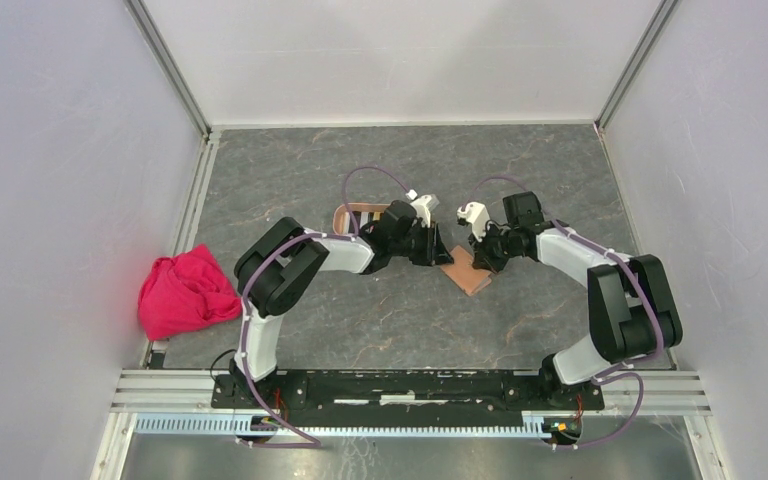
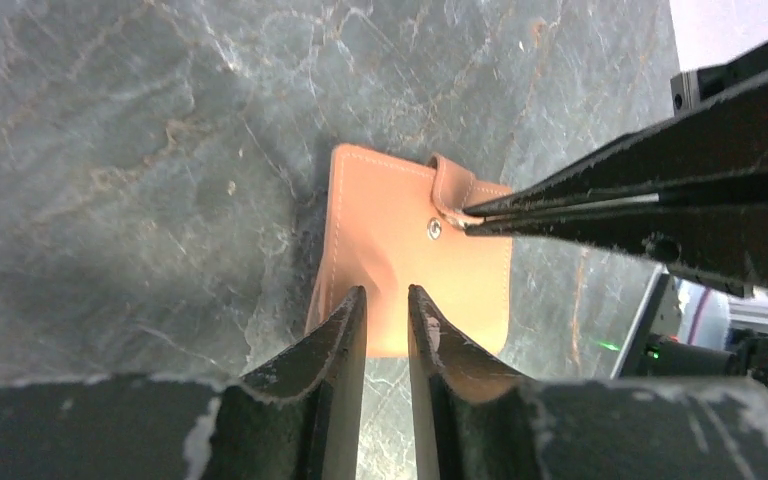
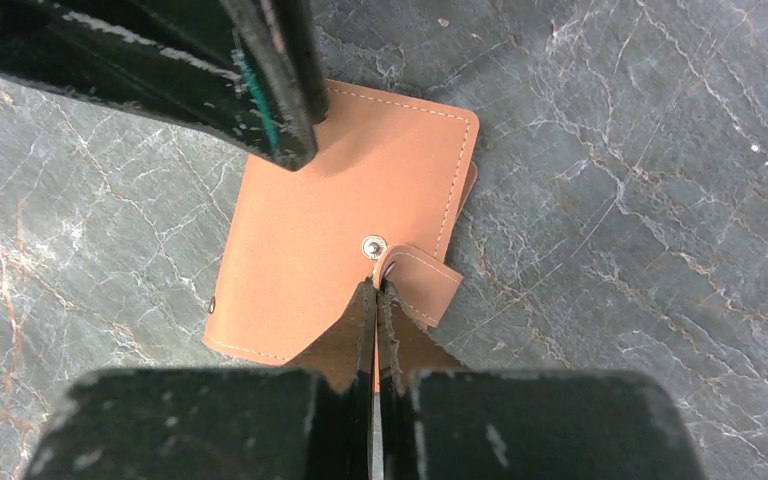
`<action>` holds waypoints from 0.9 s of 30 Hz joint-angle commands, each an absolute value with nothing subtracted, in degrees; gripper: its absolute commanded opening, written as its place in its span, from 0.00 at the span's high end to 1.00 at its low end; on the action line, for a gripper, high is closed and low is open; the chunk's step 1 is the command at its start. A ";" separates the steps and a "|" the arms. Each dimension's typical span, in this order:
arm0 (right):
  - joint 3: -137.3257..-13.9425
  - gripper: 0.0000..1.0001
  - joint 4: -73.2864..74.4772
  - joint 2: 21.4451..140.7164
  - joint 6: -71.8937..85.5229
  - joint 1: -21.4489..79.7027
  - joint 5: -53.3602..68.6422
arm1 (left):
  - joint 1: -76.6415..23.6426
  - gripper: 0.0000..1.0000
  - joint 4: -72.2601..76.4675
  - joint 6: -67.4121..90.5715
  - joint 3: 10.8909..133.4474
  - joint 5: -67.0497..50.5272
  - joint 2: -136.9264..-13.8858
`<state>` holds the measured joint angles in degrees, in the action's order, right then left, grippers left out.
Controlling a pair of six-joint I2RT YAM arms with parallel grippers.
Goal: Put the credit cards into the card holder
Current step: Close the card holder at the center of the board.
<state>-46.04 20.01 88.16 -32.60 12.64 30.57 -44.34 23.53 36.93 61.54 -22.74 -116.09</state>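
Observation:
The card holder, a tan leather wallet (image 1: 467, 272) with a snap tab, lies flat on the grey marble-patterned table between my two grippers. My right gripper (image 3: 375, 285) is shut on the tab (image 3: 422, 285) next to the metal snap (image 3: 373, 246), lifting it slightly. My left gripper (image 2: 387, 292) stands over the wallet's opposite edge (image 2: 400, 250), its tips at the leather, jaws a narrow gap apart with nothing between them. A salmon tray shows behind my left wrist with credit cards (image 1: 365, 212) lying in it, mostly hidden by the arm.
A crumpled red cloth (image 1: 185, 288) lies at the table's left edge. White walls with metal rails close in the left, far and right sides. My arms' bases sit on the black rail (image 1: 400, 388) at the near edge.

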 commanded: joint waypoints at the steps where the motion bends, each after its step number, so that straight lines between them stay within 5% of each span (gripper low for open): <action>1: -45.13 1.00 18.07 86.82 -33.21 14.78 25.77 | -44.12 0.71 18.00 30.63 65.91 -17.49 -116.38; 27: -45.04 1.00 17.28 85.31 -36.21 22.17 16.30 | -46.74 0.78 14.94 27.88 68.40 -20.99 -120.85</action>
<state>-45.50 18.50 86.24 -35.05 21.04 17.34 -44.95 17.65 30.94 67.51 -19.64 -118.54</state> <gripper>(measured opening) 0.006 0.222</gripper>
